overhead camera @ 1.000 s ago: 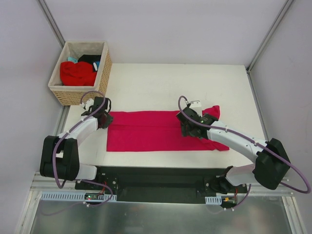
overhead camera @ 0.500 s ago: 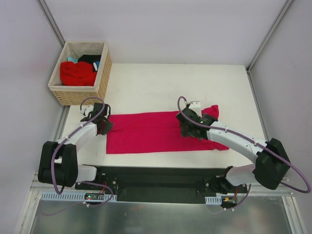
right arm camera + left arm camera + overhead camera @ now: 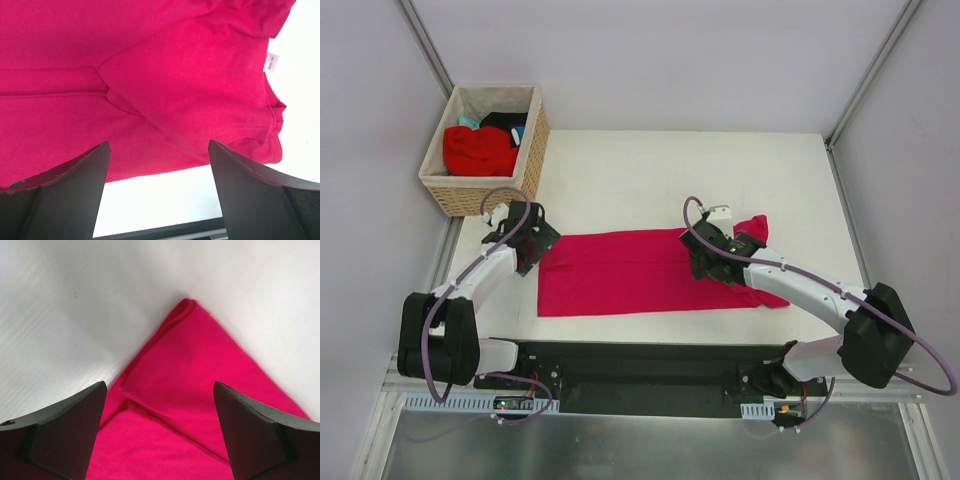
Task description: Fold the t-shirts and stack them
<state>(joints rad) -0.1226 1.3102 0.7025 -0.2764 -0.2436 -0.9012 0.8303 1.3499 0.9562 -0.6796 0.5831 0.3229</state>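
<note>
A crimson-pink t-shirt lies on the white table, folded into a long band, with a sleeve sticking out at its right end. My left gripper stands open over the band's left corner, holding nothing. My right gripper hangs open above the right part of the shirt, its fingers empty. A small white neck label shows near the collar. More t-shirts, a bright red one with black and teal ones behind it, lie in the basket.
A woven wicker basket stands at the table's back left corner. The table's black front edge runs just below the shirt. Grey walls close in both sides.
My left gripper has opened and let go of the shirt's left corner, which now lies flat. The right arm has hardly moved.
</note>
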